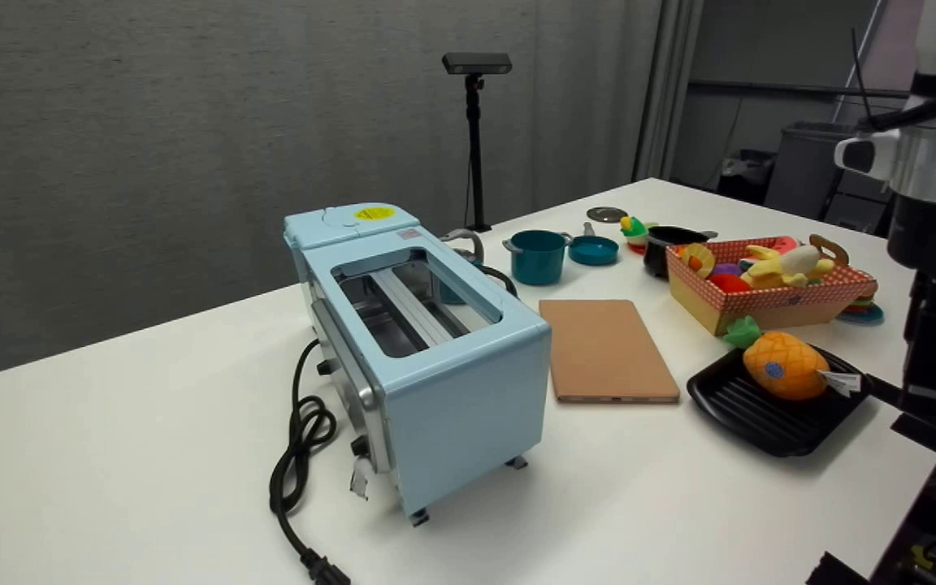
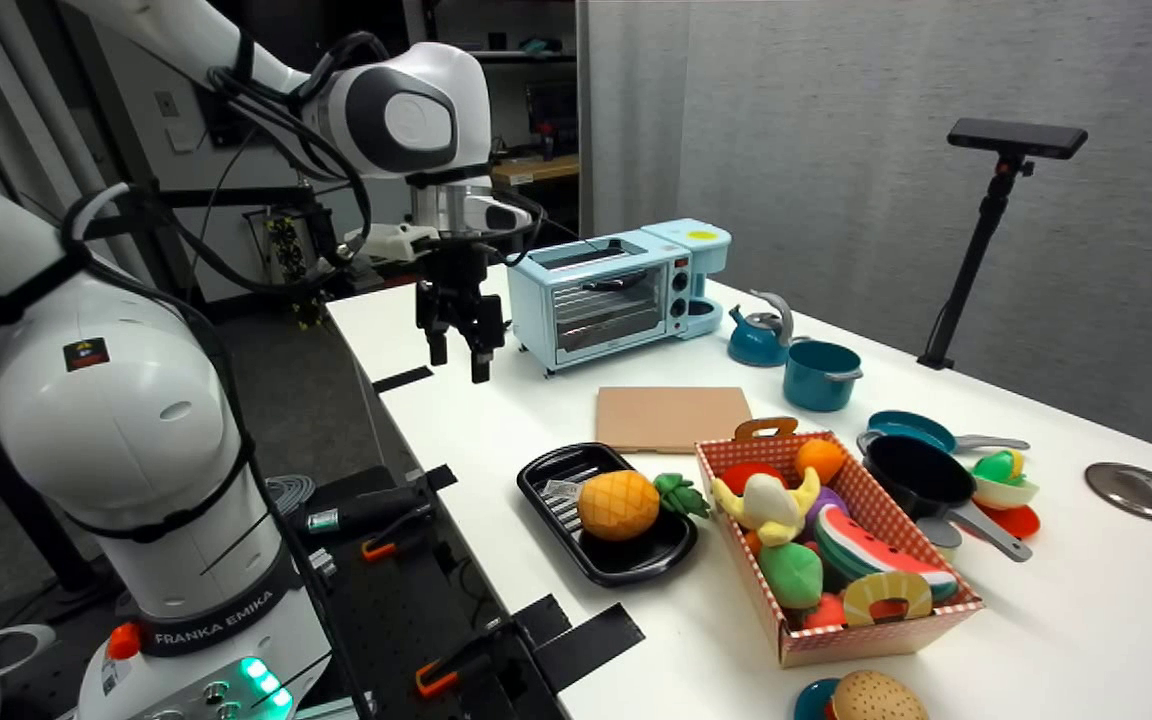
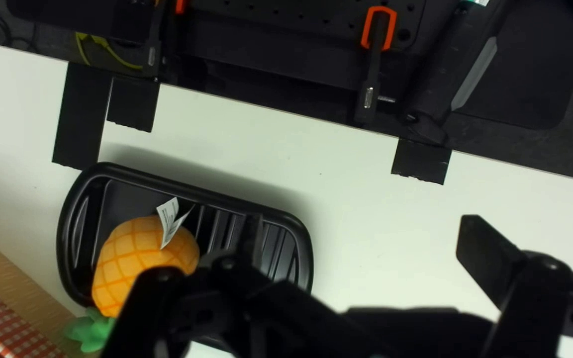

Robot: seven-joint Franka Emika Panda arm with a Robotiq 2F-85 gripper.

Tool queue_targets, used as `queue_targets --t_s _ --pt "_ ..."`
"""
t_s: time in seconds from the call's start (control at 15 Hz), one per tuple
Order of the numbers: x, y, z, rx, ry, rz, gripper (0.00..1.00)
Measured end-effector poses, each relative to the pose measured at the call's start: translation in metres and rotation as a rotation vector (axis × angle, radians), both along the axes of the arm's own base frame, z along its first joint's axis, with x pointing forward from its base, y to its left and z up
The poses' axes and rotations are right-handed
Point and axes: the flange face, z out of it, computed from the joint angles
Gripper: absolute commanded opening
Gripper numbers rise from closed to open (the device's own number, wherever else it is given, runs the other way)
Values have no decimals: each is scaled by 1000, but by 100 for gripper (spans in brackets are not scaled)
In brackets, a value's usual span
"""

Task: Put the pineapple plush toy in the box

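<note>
Pineapple plush toy (image 3: 130,258): lies in the black pan (image 3: 221,229), outside the jaws and to their left in the wrist view; its green leaves (image 3: 91,329) reach past the rim. Jaws of the gripper (image 2: 459,362): wide apart, holding nothing, raised above the white table (image 2: 496,425) — pointed downward. Pan: ribbed end partly hidden by one jaw in the wrist view. Box (image 2: 871,645): beyond the pan as reckoned from the jaws, filled with toy foods (image 2: 871,552) — contact with the leaves undetermined. Toaster oven (image 2: 611,300): right of the jaws in an exterior view.
</note>
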Motion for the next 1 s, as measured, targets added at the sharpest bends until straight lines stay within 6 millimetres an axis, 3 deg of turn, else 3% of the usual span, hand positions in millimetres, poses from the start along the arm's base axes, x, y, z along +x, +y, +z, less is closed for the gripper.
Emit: queue_targets --t_s 0.27,0.73,1.0 --pt "13 -17 -3 29 -18 -52 100" --pt "31 -68 -11 76 -22 -198 100" --pt "36 -83 -20 76 -13 -233 100"
